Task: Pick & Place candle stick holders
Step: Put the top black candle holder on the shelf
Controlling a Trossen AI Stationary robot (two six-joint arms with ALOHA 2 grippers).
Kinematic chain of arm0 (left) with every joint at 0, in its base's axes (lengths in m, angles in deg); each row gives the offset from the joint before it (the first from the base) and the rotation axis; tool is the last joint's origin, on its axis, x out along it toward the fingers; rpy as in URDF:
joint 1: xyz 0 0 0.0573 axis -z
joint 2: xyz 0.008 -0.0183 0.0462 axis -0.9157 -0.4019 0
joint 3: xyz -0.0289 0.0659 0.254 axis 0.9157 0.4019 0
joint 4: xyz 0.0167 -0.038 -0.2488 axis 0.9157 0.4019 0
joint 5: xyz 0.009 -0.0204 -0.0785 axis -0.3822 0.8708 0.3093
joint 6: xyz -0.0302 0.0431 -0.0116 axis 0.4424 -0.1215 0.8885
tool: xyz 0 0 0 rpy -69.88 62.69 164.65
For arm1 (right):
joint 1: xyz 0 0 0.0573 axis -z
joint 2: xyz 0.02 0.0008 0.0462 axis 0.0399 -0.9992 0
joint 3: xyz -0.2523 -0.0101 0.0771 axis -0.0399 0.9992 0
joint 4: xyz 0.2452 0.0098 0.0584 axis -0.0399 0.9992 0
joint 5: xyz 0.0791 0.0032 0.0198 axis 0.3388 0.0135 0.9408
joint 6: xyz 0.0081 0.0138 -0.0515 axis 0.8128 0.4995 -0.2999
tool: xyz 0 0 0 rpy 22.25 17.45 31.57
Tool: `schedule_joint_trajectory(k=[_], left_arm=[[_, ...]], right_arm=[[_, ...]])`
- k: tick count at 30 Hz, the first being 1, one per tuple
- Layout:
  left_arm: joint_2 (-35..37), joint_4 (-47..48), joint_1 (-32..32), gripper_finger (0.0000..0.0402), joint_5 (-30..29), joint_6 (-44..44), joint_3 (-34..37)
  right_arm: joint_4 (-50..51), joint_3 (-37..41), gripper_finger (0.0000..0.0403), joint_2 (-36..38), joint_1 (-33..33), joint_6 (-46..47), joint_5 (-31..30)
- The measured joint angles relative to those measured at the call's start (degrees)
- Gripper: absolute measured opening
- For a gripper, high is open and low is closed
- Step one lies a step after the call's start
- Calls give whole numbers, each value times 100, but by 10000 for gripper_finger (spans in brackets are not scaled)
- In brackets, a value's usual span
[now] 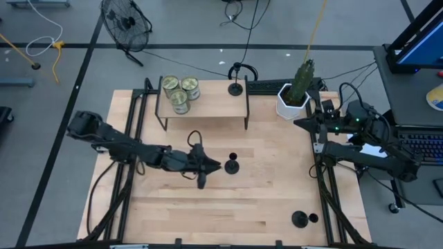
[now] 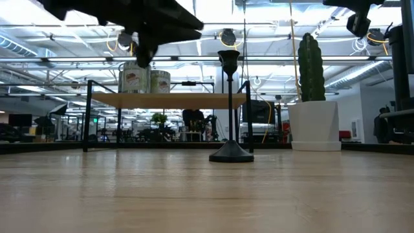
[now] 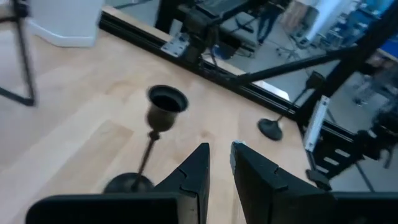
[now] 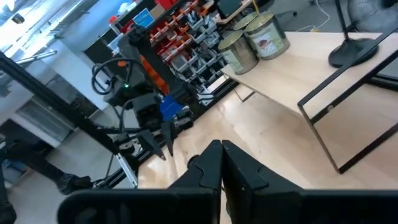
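On the pale wooden table (image 1: pixel 208 207), one small black candle stick holder (image 1: pixel 232 166) with a round flat base, a thin stem and a little cup on top is seen standing up straight near the middle. The left gripper (image 1: pixel 201 181) is held just beside this holder, on the side toward the left arm's base. Its two dark fingers (image 3: pixel 198 171) are nearly together with only a thin gap, and nothing is held between them. A second black holder (image 1: pixel 235 88) is stood on the low wooden shelf with thin black metal legs, and a third black holder (image 1: pixel 300 220) is seen far from the shelf, near the table's front edge. Three greenish metal cans (image 1: pixel 180 91) are kept on the shelf too, and a green cactus in a white pot (image 1: pixel 293 97) is found just beside the shelf. The right gripper (image 4: pixel 221 163) is parked off past the cactus side of the shelf, with its fingers pressed together and empty. The middle holder is tall and thin, so it could be knocked over if the stem is bumped by the nearly closed fingers. It could also be tipped if the stem is grabbed crooked. If it is carried to the shelf, the cans or the other holder could be hit.
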Motion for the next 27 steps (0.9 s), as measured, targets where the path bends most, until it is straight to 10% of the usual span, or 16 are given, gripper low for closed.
schedule_joint_trajectory(k=[27], left_arm=[[-1000, -760, -588, 108, 1055, 886, 11]], right_arm=[[8, -4, 1, 8, -2, 28, 271]])
